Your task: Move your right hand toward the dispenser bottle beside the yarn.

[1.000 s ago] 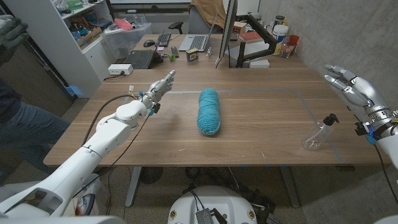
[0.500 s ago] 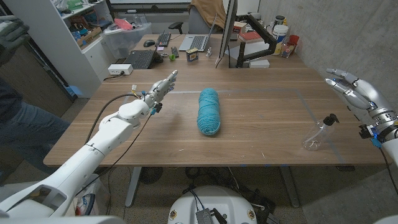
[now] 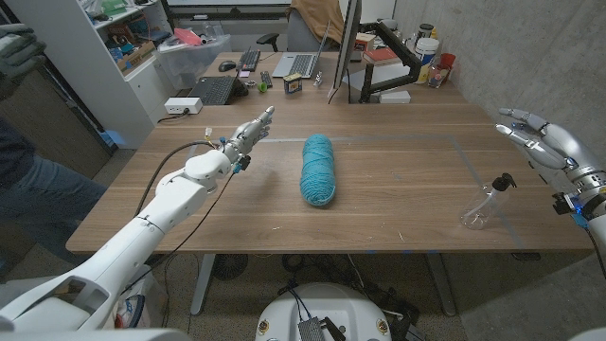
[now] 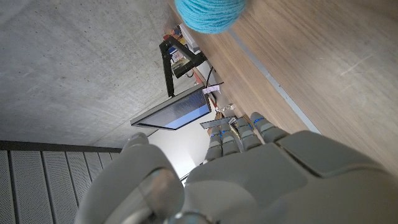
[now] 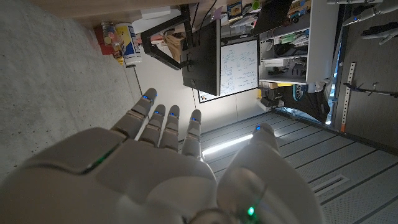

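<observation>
A: Right hand (image 3: 542,142) is seen raised at the table's far right edge, fingers (image 3: 519,121) spread and stretched out, nothing held.

B: And the bottle (image 3: 485,203)?

A: It is found on the table (image 3: 398,189), below and nearer the robot than those fingertips, well apart from them, upright, its black pump top toward the hand. No contact is made.

B: The yarn (image 3: 318,169)?

A: A teal skein is laid lengthwise mid-table, far off to the left of the right fingers, with the bottle between it and the table's right edge. In the left wrist view its end (image 4: 210,14) is caught beyond the left fingertips.

B: Left hand (image 3: 241,138)?

A: It is held well above the wood, fingers (image 3: 260,119) straight and pressed close together, pointed toward the table's back. The yarn is just to their right, not touched. Nothing is gripped.

B: Right wrist view?

A: The right hand's palm (image 5: 155,180) is shown, fingers (image 5: 163,124) fanned a little, thumb set apart, a monitor (image 5: 202,59) beyond them.

B: Anyone about?

A: A person (image 3: 24,170) is stood at the left edge.
</observation>
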